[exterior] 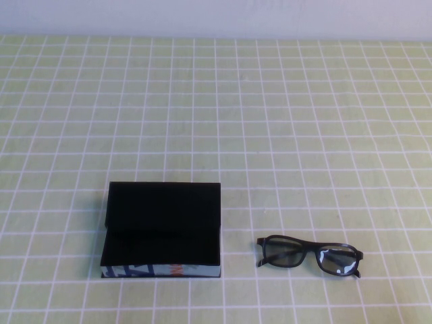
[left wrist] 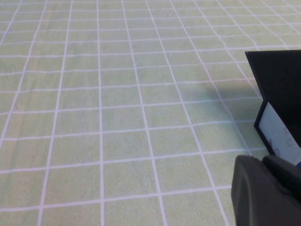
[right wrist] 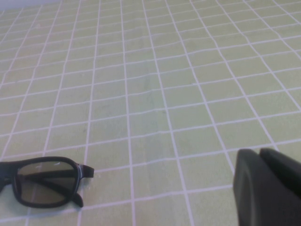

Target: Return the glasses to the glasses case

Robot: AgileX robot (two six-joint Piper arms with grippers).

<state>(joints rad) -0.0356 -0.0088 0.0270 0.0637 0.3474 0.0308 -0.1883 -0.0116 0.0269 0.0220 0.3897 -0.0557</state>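
Observation:
The glasses case (exterior: 162, 226) lies open on the green checked cloth at the front left, its black lining showing and its patterned front edge towards me. The black thick-framed glasses (exterior: 309, 255) lie on the cloth to the right of the case, apart from it, lenses upright. Neither arm shows in the high view. My left gripper (left wrist: 263, 162) is shut and empty, low over the cloth just left of the case, whose end shows in the left wrist view (left wrist: 278, 84). My right gripper (right wrist: 258, 153) is shut and empty, to the right of the glasses (right wrist: 44, 181).
The green cloth with white grid lines (exterior: 270, 121) covers the whole table up to a pale wall (exterior: 216, 17) at the back. Nothing else stands on it.

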